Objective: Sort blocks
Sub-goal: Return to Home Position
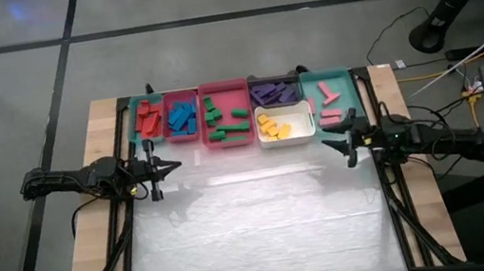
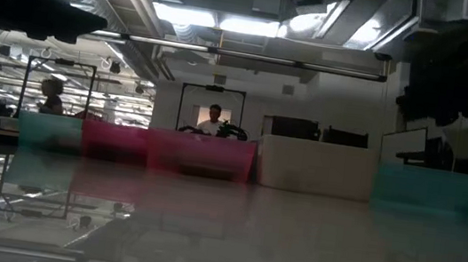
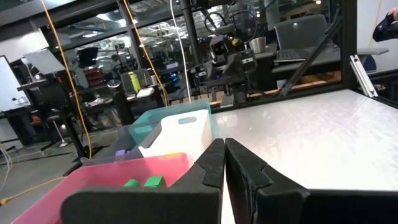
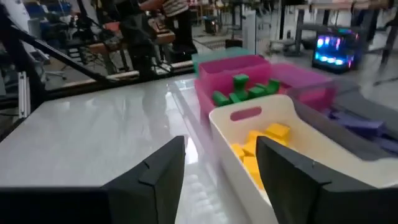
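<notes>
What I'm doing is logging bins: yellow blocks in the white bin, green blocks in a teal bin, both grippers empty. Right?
No: the high view shows the green blocks in a pink bin, not a teal one. The yellow blocks are in the white bin, and the left gripper and right gripper are empty.

Robotics lab, equipment benches [image 3: 292, 57], metal rig frames [image 2: 212, 88]

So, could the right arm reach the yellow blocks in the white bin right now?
Probably yes: the right hand hangs open beside the white bin, the yellow blocks lie uncovered inside, and nothing stands between them.
</notes>
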